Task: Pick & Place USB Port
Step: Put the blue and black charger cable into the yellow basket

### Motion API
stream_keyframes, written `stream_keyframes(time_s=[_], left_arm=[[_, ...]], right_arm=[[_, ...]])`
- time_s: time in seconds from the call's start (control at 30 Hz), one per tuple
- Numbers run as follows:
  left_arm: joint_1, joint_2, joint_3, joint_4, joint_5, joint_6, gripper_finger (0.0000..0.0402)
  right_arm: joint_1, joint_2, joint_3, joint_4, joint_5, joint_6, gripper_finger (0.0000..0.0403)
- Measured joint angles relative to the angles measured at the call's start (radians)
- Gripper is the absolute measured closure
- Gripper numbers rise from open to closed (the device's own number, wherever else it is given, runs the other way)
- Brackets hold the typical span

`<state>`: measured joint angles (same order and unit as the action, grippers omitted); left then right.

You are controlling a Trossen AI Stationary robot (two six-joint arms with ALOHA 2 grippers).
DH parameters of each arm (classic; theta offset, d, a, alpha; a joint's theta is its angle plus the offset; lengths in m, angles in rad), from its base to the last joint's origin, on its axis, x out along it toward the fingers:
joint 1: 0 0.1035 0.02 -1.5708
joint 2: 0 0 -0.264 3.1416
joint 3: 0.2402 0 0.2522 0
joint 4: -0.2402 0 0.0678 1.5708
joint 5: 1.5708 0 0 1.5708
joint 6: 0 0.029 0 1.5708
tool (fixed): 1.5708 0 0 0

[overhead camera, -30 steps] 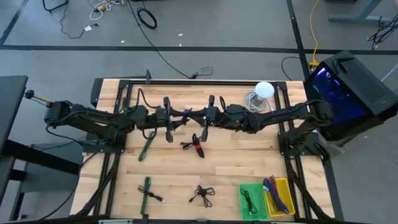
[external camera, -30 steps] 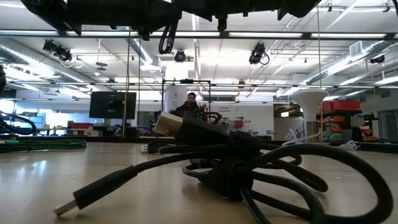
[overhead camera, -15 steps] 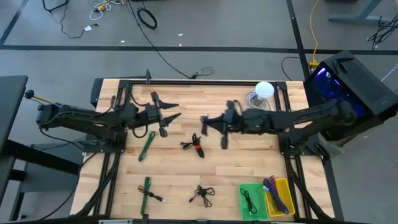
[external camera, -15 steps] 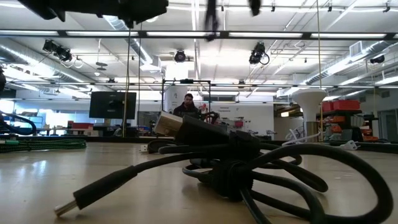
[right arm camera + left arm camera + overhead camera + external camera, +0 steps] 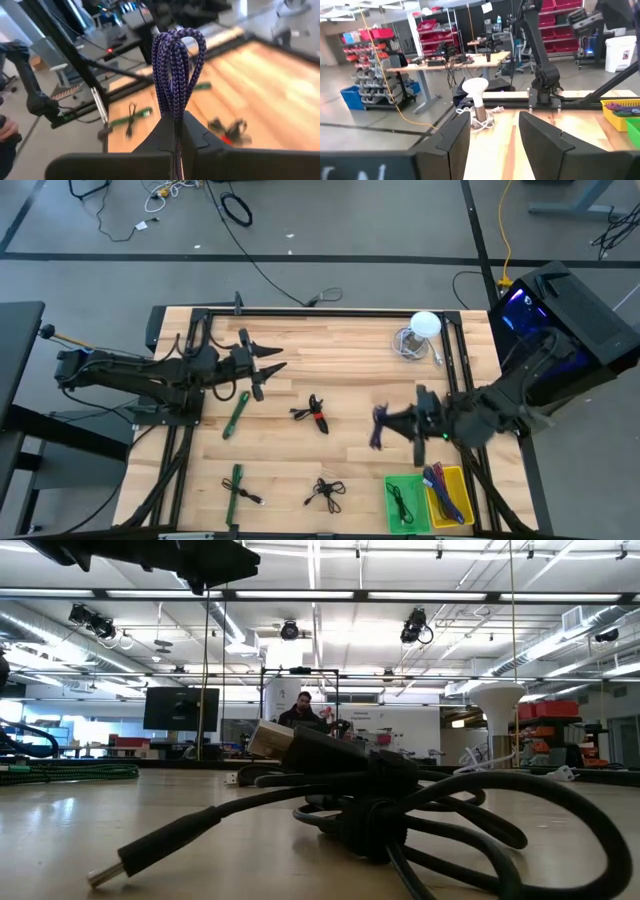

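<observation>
Right wrist view: purple cable looped, pinched tight in right gripper, up in air. High view puts it near yellow bin & green bin, not over yet. Pick done; drop left. Black-red cable, green cables, black cable wait on table. Left gripper hangs w/ fingers apart, nothing in it. Low view only shows black cable close up, no purple one.
</observation>
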<state>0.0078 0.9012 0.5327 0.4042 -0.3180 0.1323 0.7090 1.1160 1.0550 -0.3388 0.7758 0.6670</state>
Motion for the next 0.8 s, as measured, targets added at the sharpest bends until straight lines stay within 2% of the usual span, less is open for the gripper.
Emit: stream_keyframes(time_s=[0.17,0.33,0.6,0.8], left_arm=[[0.000,0.000,0.000,-0.025,-0.004,-0.017,0.0228],[0.000,0.000,0.000,-0.049,-0.038,-0.018,0.0228],[0.000,0.000,0.000,-0.060,-0.042,-0.024,0.0228],[0.000,0.000,0.000,-0.067,-0.056,-0.024,0.0228]], right_arm=[[0.133,0.000,0.000,-0.133,0.074,0.241,0.0403],[0.237,0.000,0.000,-0.162,0.080,0.382,0.0403],[0.363,0.032,0.000,-0.400,0.077,0.783,0.0403],[0.427,0.068,0.000,-0.476,0.064,0.958,0.0403]])
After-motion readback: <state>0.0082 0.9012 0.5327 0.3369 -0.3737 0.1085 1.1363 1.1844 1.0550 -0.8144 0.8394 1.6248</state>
